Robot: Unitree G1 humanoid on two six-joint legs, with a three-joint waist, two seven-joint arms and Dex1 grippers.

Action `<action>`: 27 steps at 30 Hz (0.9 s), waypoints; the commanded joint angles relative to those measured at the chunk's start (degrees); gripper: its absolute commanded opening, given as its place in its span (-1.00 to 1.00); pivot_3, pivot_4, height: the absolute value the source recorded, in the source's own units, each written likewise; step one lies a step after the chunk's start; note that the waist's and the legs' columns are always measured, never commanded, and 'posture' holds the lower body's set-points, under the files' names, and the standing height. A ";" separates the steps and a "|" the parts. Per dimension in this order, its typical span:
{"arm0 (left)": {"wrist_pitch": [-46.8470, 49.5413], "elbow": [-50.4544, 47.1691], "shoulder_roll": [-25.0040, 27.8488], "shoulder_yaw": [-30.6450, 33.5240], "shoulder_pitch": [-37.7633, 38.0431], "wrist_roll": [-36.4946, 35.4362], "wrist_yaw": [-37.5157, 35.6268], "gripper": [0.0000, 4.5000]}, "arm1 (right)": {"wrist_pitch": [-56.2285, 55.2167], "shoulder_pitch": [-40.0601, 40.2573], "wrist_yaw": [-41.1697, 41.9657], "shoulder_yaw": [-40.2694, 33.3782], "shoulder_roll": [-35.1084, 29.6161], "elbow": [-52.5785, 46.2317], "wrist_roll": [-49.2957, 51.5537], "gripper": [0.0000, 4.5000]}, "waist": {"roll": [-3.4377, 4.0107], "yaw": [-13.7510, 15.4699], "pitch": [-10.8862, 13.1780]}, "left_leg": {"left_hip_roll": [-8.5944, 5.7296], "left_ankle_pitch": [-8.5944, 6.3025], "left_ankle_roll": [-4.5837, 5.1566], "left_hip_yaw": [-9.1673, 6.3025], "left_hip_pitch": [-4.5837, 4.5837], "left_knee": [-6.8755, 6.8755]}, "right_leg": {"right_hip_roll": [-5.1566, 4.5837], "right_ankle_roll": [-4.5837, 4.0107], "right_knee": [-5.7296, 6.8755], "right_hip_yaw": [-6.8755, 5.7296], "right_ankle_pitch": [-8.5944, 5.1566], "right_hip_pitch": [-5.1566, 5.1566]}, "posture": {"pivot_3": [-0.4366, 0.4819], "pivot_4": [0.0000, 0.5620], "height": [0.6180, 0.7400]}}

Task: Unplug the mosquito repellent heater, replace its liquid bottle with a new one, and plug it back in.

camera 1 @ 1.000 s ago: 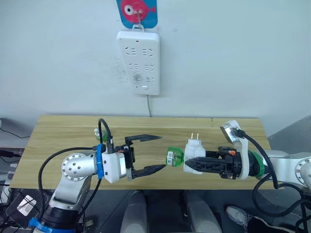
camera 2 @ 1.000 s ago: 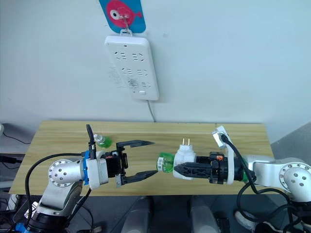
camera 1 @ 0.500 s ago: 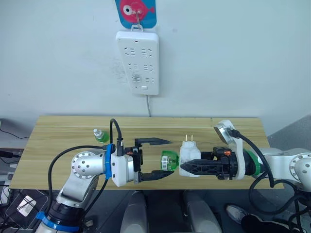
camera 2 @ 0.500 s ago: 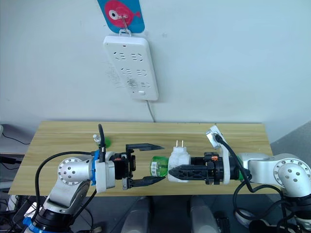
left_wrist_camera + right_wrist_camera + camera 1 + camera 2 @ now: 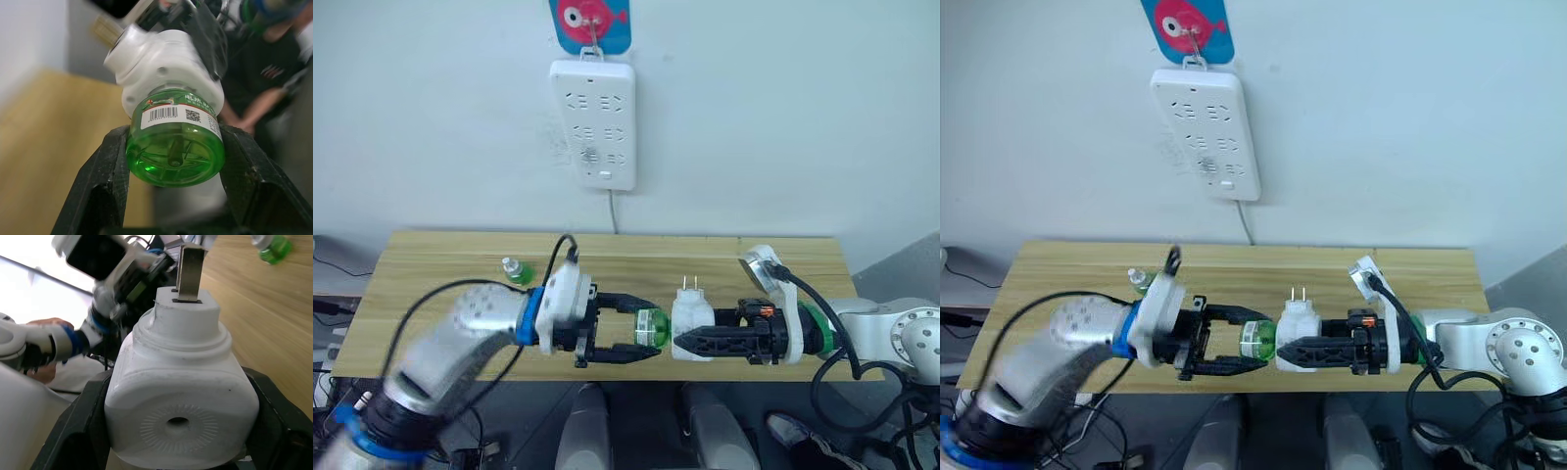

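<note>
Left claw (image 5: pixel 644 328) now clamping liquid bottle (image 5: pixel 652 326)

white heater (image 5: pixel 689 323); green bottle (image 5: pixel 651 327)

the right gripper (image 5: pixel 1285 353) clamps the mosquito repellent heater (image 5: pixel 1295 331), prongs toward 12 o'clock. at its 9 o'clock, the left gripper (image 5: pixel 1255 342) brackets its liquid bottle (image 5: pixel 1253 339). the new one (image 5: pixel 1143 281) stands on the table (image 5: pixel 1332 269).
</note>
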 commanded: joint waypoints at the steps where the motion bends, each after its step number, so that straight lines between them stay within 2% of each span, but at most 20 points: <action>1: 6.22 -0.53 -1.05 2.00 -0.61 -4.18 2.35 0.01 | 0.37 0.34 0.58 -1.90 -1.15 -0.09 -0.44 0.36 | -0.01 0.03 0.02 | 0.01 0.00 0.00 0.00 0.00 -0.01 | 0.00 -0.01 -0.03 -0.01 0.00 0.00 | 0.03 0.08 1.00; 5: 6.18 -0.18 -3.00 2.81 0.26 -0.79 3.07 0.01 | 0.49 0.45 0.40 -2.32 -1.47 0.34 0.45 0.36 | 0.00 0.04 0.03 | 0.04 0.00 0.00 -0.02 0.00 -0.08 | 0.02 -0.29 -0.01 -0.05 0.15 -0.05 | 0.03 0.08 1.00; 8: -3.60 -0.87 -3.18 1.56 3.44 10.82 -0.63 0.44 | 0.44 0.59 -0.25 -3.14 -1.88 1.43 1.53 0.36 | 0.02 0.04 0.03 | 0.05 0.00 -0.01 0.00 0.00 -0.09 | 0.02 -0.30 -0.03 -0.04 0.14 -0.06 | 0.03 0.08 1.00; 11: -20.08 0.73 -4.89 1.28 8.90 23.85 -4.42 0.85 | 0.53 0.93 -0.65 -4.05 -2.48 2.32 2.25 0.36 | 0.03 0.13 0.04 | 0.03 0.00 -0.01 0.08 0.00 -0.09 | 0.00 -0.31 -0.07 0.04 0.15 -0.07 | 0.03 0.08 1.00; 12: -28.85 2.34 -5.85 1.17 10.85 29.13 -6.10 0.99 | 0.53 1.08 -0.85 -4.30 -2.63 2.55 2.43 0.36 | 0.04 0.26 0.05 | 0.04 0.00 -0.01 0.10 0.00 -0.11 | -0.01 -0.31 -0.09 0.06 0.15 -0.07 | 0.03 0.08 1.00; 15: -48.95 7.50 -12.23 3.03 13.08 38.36 -5.64 1.00 | 0.57 1.28 -1.20 -4.76 -2.58 2.93 2.27 0.36 | 0.05 0.73 0.05 | 0.04 0.00 -0.01 0.11 -0.01 -0.11 | -0.01 -0.32 -0.11 0.05 0.16 -0.08 | 0.03 0.08 1.00; 18: -59.68 10.20 -17.00 3.55 12.45 41.44 -5.40 1.00 | 0.61 1.24 -1.53 -4.81 -2.30 2.90 2.12 0.36 | 0.04 1.37 0.06 | 0.04 0.00 -0.01 0.11 -0.07 -0.04 | -0.01 -0.32 -0.21 0.06 0.16 -0.08 | 0.02 0.09 1.00; 21: -65.79 12.05 -19.05 2.48 12.16 42.55 -6.15 1.00 | 0.65 0.96 -1.86 -4.38 -1.89 2.58 2.34 0.36 | 0.04 1.66 0.06 | 0.03 0.00 -0.01 0.12 -0.10 -0.02 | -0.01 -0.31 -0.26 0.07 0.16 -0.07 | 0.02 0.10 1.00; 27: -69.94 13.92 -20.04 0.11 10.70 42.85 -7.50 1.00 | 0.84 0.46 -2.08 -3.74 -1.28 1.95 2.51 0.36 | 0.04 1.57 0.06 | 0.03 0.00 0.00 0.08 -0.12 -0.05 | -0.01 -0.30 -0.28 0.03 0.17 -0.06 | 0.01 0.11 1.00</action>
